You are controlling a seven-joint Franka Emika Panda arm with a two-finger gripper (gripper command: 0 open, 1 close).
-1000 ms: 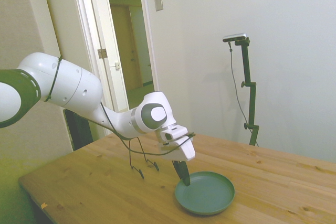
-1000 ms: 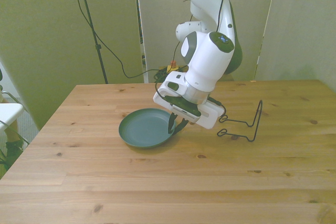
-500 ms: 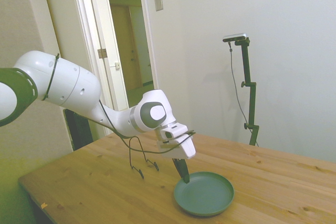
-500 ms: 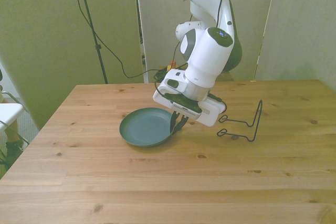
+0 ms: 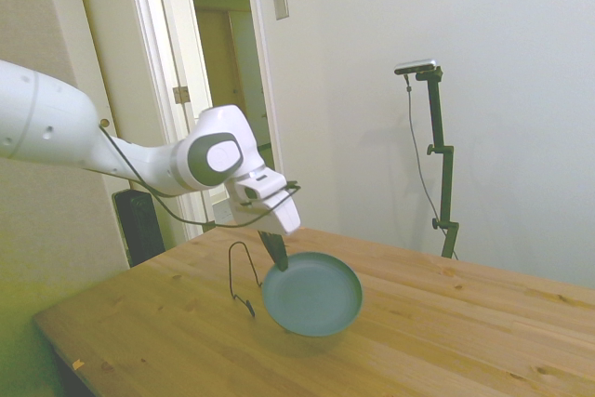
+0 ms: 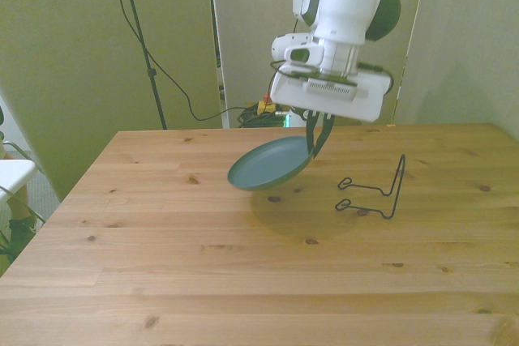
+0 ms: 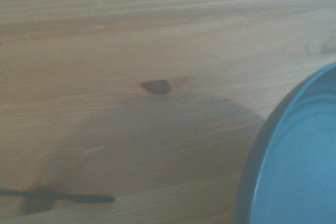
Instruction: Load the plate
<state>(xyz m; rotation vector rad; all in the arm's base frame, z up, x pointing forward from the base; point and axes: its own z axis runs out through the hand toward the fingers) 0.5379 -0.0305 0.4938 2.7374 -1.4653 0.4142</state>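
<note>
One table (image 6: 162, 265), one plate (image 6: 268, 164), one wire stand (image 6: 381, 192): I am holding the plate tilted in the air, my gripper (image 6: 316, 137) pinching its rim, the stand lying just toward the front view's right.

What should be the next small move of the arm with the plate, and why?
Probably carry the plate sideways toward the wire stand, at the front view's right. The gripper is shut on the plate's rim, and the plate hangs tilted above the table, with its shadow below. The stand holds nothing and is apart from the plate, so the gap must close first.
</note>
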